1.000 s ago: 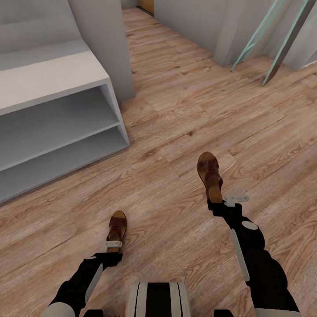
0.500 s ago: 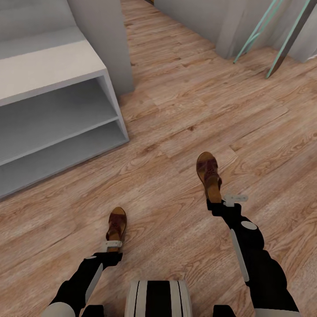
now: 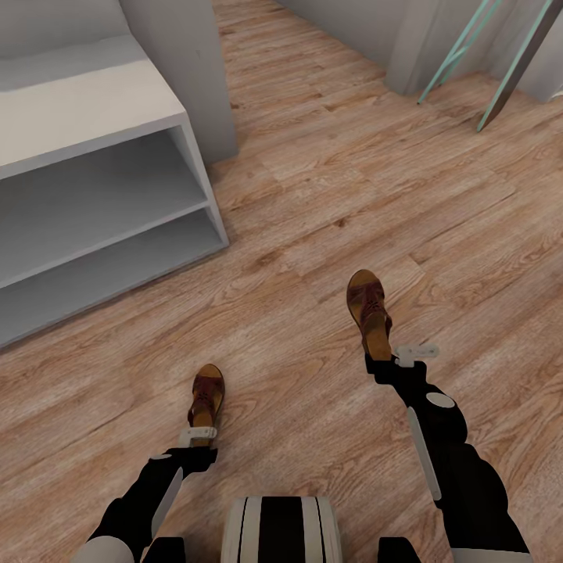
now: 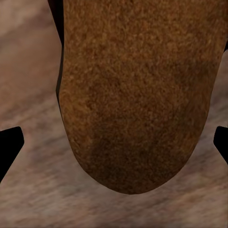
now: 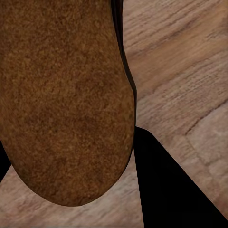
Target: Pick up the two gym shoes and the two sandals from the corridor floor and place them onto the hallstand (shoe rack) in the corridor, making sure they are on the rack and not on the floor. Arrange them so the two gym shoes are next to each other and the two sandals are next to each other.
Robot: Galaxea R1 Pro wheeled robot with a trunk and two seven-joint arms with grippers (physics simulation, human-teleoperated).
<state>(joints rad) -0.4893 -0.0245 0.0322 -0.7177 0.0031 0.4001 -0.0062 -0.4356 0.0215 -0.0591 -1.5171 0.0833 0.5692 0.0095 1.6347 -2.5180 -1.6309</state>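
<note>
The floor (image 3: 328,203) fills most of the frame; the rack (image 3: 94,117), upper left, stands bare. The right gripper is clamped on a sandal (image 3: 206,395) (image 3: 369,313) by its heel; the left is open around the heel of the other, still on the floor. Grasping step: next, the left gripper closes on its sandal, then both go side by side on the rack.

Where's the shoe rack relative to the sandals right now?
In the head view the shoe rack sits ahead at far left, both tiers empty; the right sandal is held at a gripper, the left one is on the floor between open fingers.
</note>
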